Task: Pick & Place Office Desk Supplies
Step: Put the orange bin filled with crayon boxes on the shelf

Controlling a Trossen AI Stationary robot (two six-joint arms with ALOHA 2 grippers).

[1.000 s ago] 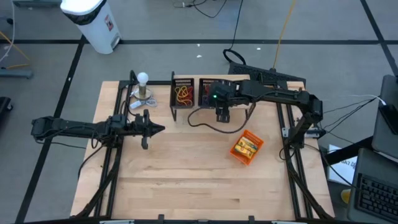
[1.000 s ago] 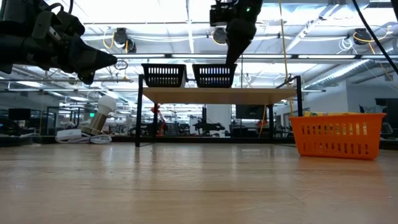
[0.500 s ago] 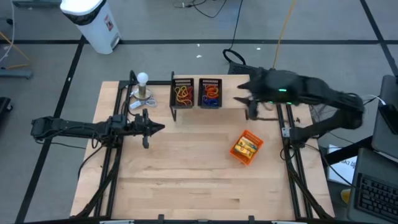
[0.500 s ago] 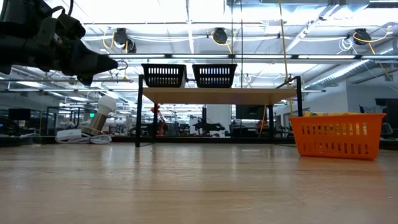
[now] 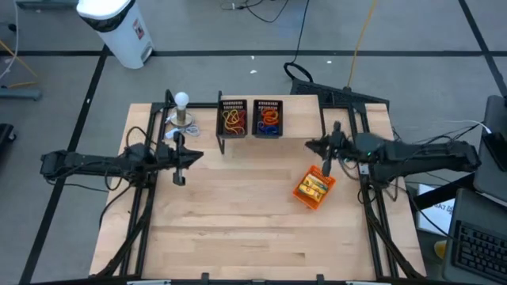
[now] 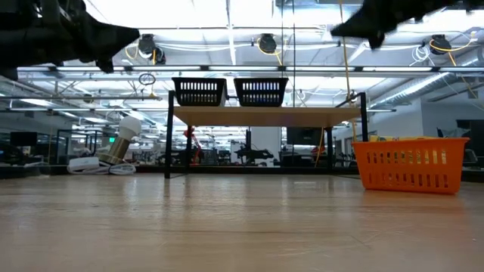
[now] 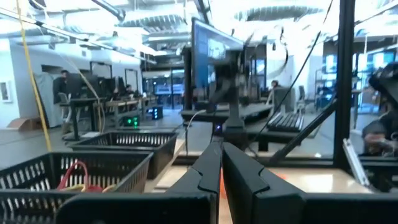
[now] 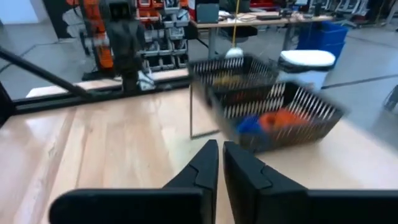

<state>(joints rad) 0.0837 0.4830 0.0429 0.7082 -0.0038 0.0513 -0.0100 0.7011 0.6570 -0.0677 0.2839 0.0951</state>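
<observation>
Two black mesh trays stand on a low shelf at the table's far edge. The left tray (image 5: 232, 118) holds yellow and red rubber bands, the right tray (image 5: 268, 118) blue and orange ones (image 8: 273, 121). An orange tray (image 5: 314, 188) on the table's right half holds yellow packets (image 5: 315, 185). My left gripper (image 5: 199, 153) hovers shut over the table's left side, nothing between its fingers (image 7: 211, 163). My right gripper (image 5: 308, 145) hangs shut above the table, right of the black trays and beyond the orange tray, also empty (image 8: 219, 154).
A white ball on a small stand (image 5: 182, 110) sits at the far left, close to my left gripper. Dark frame rails (image 5: 139, 198) run along the table's left and right sides. Bare wood (image 5: 238, 214) fills the middle and near part.
My right gripper has swung away from above the right black tray toward the table's right edge, rising a little and turning from pointing down to roughly level. My left gripper has risen slightly and tipped upward.
</observation>
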